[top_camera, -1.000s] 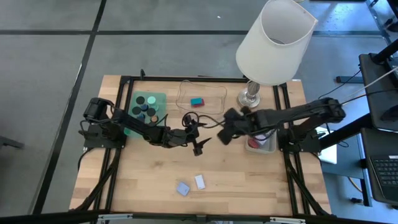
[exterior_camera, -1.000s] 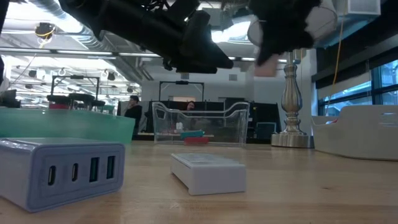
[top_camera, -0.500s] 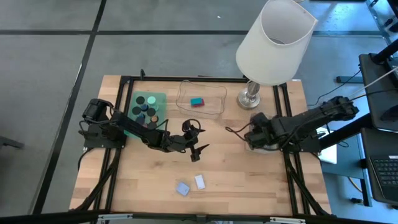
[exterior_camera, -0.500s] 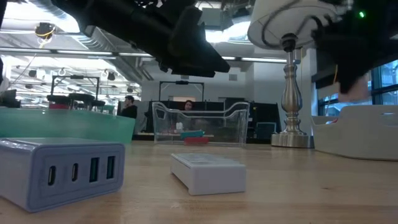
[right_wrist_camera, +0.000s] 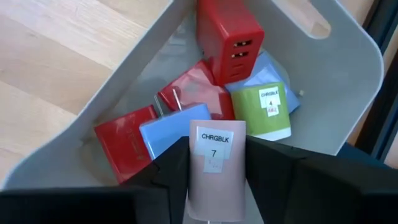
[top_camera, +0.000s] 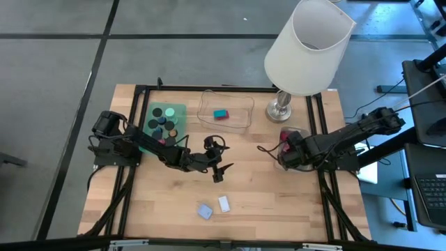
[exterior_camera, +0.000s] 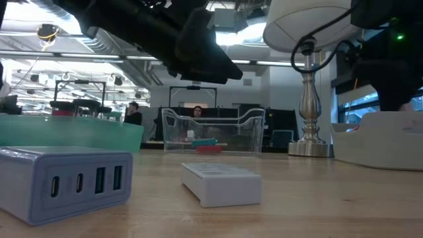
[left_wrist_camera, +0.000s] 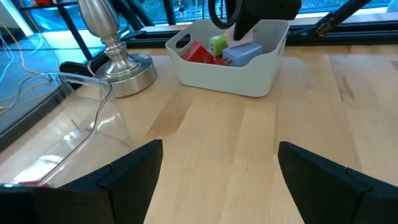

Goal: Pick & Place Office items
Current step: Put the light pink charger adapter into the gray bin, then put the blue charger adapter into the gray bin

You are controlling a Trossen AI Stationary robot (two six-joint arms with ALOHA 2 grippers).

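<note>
While its fingers clamp a pink charger block [right_wrist_camera: 214, 163], the right gripper [right_wrist_camera: 214, 186] hangs over the grey tray [right_wrist_camera: 348, 74] of red, blue and green blocks. Spread wide, the left gripper [left_wrist_camera: 217, 180] hovers mid-table.

1. Right gripper [right_wrist_camera: 214, 177]: dark fingers, closed on a pink block [right_wrist_camera: 214, 163] with a white label printed "CHRGBLK 7".
2. Grey tray [right_wrist_camera: 348, 68]: holds red blocks [right_wrist_camera: 229, 38], a light-blue block [right_wrist_camera: 166, 134] and a green block [right_wrist_camera: 261, 111] with a white label.
3. Left gripper [left_wrist_camera: 214, 180]: black.
4. Table [top_camera: 265, 188]: pale wood grain, black frame.
5. Green tray [top_camera: 180, 110]: black discs [top_camera: 159, 111].
6. Clear tray [top_camera: 240, 104]: a teal block [top_camera: 220, 113] on a red one.
7. Lamp [top_camera: 306, 42]: white shade, silver base.
8. Two loose blocks [top_camera: 204, 211]: light blue and white.
</note>
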